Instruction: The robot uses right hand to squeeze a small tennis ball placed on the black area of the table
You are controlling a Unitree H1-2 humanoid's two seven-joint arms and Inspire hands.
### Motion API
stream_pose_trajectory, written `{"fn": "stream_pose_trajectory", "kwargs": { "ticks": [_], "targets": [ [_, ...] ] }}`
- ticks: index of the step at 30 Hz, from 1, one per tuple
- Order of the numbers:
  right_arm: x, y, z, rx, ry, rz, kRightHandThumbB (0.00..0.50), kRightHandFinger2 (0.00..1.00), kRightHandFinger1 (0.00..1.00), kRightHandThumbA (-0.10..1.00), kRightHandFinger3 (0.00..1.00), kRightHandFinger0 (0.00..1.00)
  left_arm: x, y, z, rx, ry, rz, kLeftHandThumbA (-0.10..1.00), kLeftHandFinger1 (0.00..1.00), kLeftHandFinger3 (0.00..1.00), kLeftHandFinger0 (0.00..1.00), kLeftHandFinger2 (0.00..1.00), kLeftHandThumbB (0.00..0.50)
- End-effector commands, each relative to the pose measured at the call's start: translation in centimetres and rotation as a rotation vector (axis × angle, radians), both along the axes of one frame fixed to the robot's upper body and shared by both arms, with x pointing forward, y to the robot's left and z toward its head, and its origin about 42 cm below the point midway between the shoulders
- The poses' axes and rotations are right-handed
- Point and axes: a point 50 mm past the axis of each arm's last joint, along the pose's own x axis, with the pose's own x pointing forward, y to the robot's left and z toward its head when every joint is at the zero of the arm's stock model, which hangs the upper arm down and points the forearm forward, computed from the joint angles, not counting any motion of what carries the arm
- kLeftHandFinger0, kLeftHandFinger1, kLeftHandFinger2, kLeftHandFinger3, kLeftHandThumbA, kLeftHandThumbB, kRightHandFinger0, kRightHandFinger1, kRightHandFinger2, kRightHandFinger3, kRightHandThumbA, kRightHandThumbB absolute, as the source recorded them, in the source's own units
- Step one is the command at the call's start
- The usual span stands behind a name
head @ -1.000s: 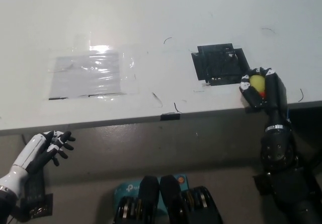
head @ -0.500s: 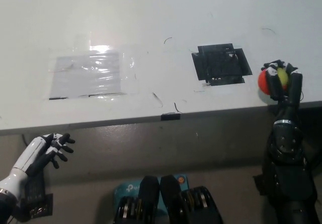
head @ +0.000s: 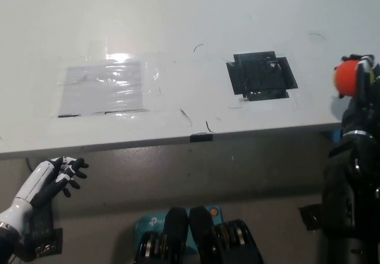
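A white tabletop [head: 178,26] fills most of the head view, its front edge running across the middle of the picture. On it, toward our left, lies a glossy sheet of clear tape [head: 107,89] that catches a glare. Toward our right sits the black area [head: 261,76], a ragged patch of dark tape, and it stands bare: the ball is not on it.

Our black right hand [head: 359,80] is raised at the far right edge of the view, well to the side of the black area and over the tabletop's right end. Its fingers are curled around the small tennis ball [head: 345,78], which shows here mostly orange-red, with dark fingers wrapped over its top and far side. We hold the ball in the air, clear of the surface.

Our white left hand [head: 56,178] rests low at the left, below the tabletop's front edge, holding nothing, its fingers loosely spread.

We judge the ball to be light and soft, with a fuzzy skin that should give some grip; it should yield under pressure and spring back, with little risk of damage. Being round, it may squirt out if pressed from one side only. The surest hold is around its middle, fingers on one side and thumb opposite, so that the squeeze passes through the centre.
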Motion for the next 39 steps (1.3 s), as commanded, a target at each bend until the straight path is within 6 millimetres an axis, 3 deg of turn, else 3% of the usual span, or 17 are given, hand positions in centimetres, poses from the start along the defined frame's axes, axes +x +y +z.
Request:
{"fn": "stream_pose_trajectory", "kwargs": {
  "ticks": [1, 3, 10, 13, 14, 15, 21, 23, 26, 28, 31, 32, 35, 37, 39],
  "targets": [
    [-0.7, 0.7, 7.3, 0.278, -0.269, 0.141, 0.000, 0.30, 0.00, -0.10, 0.39, 0.00, 0.4, -0.4, 2.6, 0.021, -0.104, -0.045, 0.89, 0.46, 0.60, 0.39, 0.53, 0.039],
    [-0.7, 0.7, 7.2, 0.290, -0.267, 0.148, 0.000, 0.29, 0.00, -0.10, 0.46, 0.00, 0.4, -0.3, 2.6, 0.027, -0.107, -0.043, 0.89, 0.46, 0.60, 0.39, 0.53, 0.040],
    [-0.5, 1.4, 5.8, 0.294, -0.217, 0.143, 0.000, 0.29, 0.00, -0.10, 0.46, 0.00, 0.3, -0.4, 2.8, 0.014, -0.107, -0.041, 0.88, 0.46, 0.60, 0.38, 0.53, 0.052],
    [-0.4, 1.6, 5.7, 0.292, -0.203, 0.145, 0.000, 0.31, 0.00, -0.10, 0.43, 0.00, 0.5, -0.5, 3.0, 0.018, -0.105, -0.048, 0.89, 0.47, 0.63, 0.40, 0.56, 0.046],
    [-0.4, 1.8, 5.6, 0.291, -0.201, 0.149, 0.020, 0.29, 0.00, -0.10, 0.36, 0.00, 0.5, -0.5, 3.0, 0.022, -0.106, -0.045, 0.89, 0.47, 0.62, 0.40, 0.55, 0.053],
    [-0.4, 1.9, 5.6, 0.294, -0.201, 0.156, 0.004, 0.28, 0.00, -0.10, 0.34, 0.00, 0.6, -0.5, 3.2, 0.025, -0.111, -0.047, 0.89, 0.47, 0.63, 0.39, 0.55, 0.060],
    [-0.3, 2.1, 5.1, 0.283, -0.184, 0.159, 0.000, 0.32, 0.00, -0.10, 0.36, 0.00, 0.6, -0.5, 3.4, 0.024, -0.114, -0.054, 0.91, 0.47, 0.63, 0.39, 0.55, 0.077],
    [-0.3, 2.1, 5.1, 0.233, -0.179, 0.162, 0.034, 0.32, 0.00, -0.10, 0.33, 0.00, 0.6, -0.6, 3.6, 0.020, -0.110, -0.050, 0.84, 0.47, 0.64, 0.39, 0.55, 0.038],
    [0.0, 1.9, 4.9, 0.090, -0.138, 0.184, 0.085, 0.29, 0.00, -0.10, 0.27, 0.00, 0.3, -0.7, 3.3, 0.010, -0.104, -0.049, 0.82, 0.48, 0.64, 0.40, 0.55, 0.025],
    [0.4, 1.9, 4.9, -0.003, -0.100, 0.227, 0.103, 0.35, 0.00, -0.10, 0.35, 0.00, 0.3, -0.6, 3.3, 0.030, -0.115, -0.054, 0.84, 0.46, 0.62, 0.39, 0.54, 0.018],
    [0.8, 2.3, 5.3, -0.133, -0.034, 0.312, 0.102, 0.40, 0.00, -0.10, 0.41, 0.00, 0.5, -0.5, 3.0, 0.038, -0.114, -0.060, 0.88, 0.46, 0.63, 0.38, 0.54, 0.048],
    [1.3, 2.5, 5.6, -0.248, 0.006, 0.333, 0.115, 0.43, 0.00, -0.10, 0.44, 0.00, 0.5, -0.5, 2.9, 0.025, -0.104, -0.053, 0.88, 0.47, 0.63, 0.40, 0.54, 0.065],
    [2.2, 2.7, 5.6, -0.403, 0.070, 0.354, 0.090, 0.44, 0.00, -0.10, 0.44, 0.00, 0.5, -0.5, 2.9, 0.020, -0.105, -0.054, 0.87, 0.47, 0.63, 0.40, 0.55, 0.061],
    [3.4, 3.0, 5.1, -0.622, 0.112, 0.343, 0.134, 0.42, 0.00, -0.10, 0.40, 0.00, 0.5, -0.5, 2.9, 0.032, -0.111, -0.056, 0.88, 0.45, 0.62, 0.38, 0.53, 0.065],
    [4.5, 3.3, 4.0, -0.889, 0.081, 0.281, 0.249, 0.36, 0.00, -0.10, 0.31, 0.00, 0.5, -0.3, 2.5, 0.028, -0.108, -0.059, 0.90, 0.46, 0.62, 0.38, 0.54, 0.082]
  ]
}}
